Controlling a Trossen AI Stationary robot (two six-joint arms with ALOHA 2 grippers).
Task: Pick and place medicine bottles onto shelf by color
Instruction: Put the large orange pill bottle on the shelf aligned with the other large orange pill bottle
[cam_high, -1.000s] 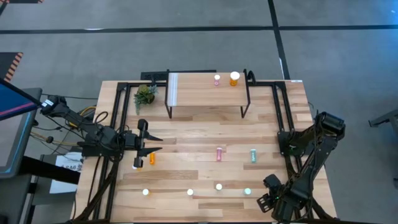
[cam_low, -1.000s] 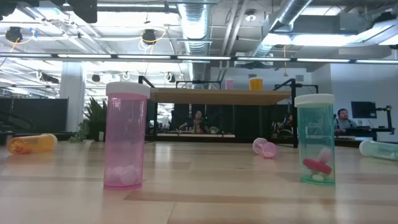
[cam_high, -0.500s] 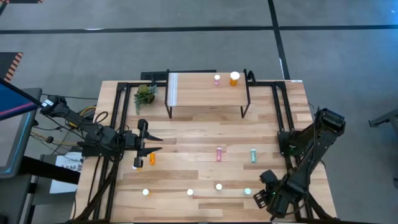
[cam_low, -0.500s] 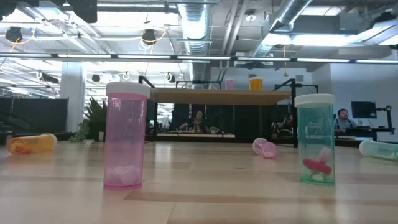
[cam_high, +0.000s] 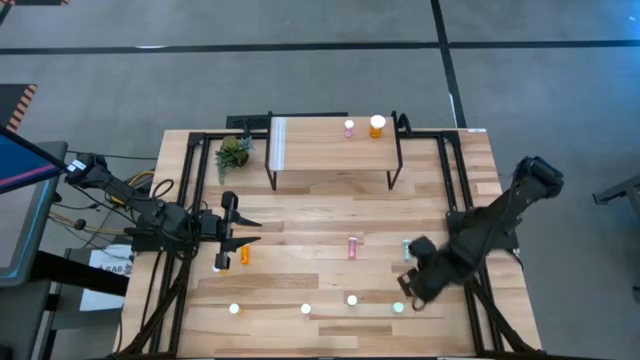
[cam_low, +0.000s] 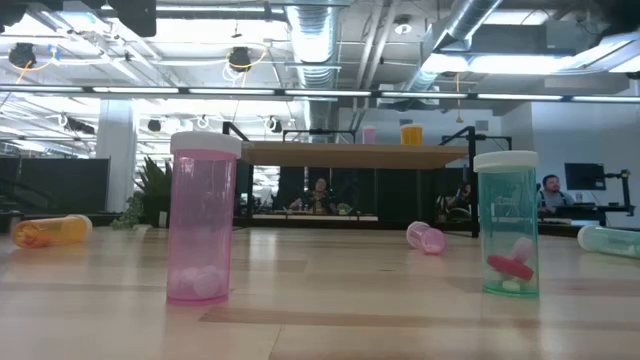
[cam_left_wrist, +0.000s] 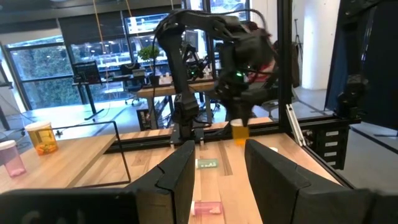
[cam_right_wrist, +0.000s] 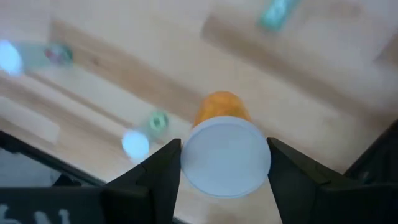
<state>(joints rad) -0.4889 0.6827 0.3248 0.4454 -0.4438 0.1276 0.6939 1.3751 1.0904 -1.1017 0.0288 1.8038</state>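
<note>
The right gripper (cam_high: 412, 282) hangs over the lower right of the table in the high view, its fingers closed on either side of an orange bottle (cam_right_wrist: 222, 109) with a white cap, held clear of the wood. Just beside it lie a teal bottle (cam_high: 406, 247) and, further left, a pink bottle (cam_high: 353, 247), both on their sides near the middle of the frame. Along the lower edge stands a row of four capped bottles (cam_high: 306, 309); in the low view a pink one (cam_low: 203, 215) and a teal one (cam_low: 510, 225) fill the foreground.

The left gripper (cam_high: 250, 223) waits at the left side of the table, fingers parted with nothing between them. A second orange bottle (cam_high: 244, 255) lies just below it.

The shelf (cam_high: 320, 150) stands at the top centre of the table. On its right end are a small pink bottle (cam_high: 349, 128) and a larger orange one (cam_high: 377, 125), close together. A little green plant (cam_high: 233, 152) sits left of the shelf.
</note>
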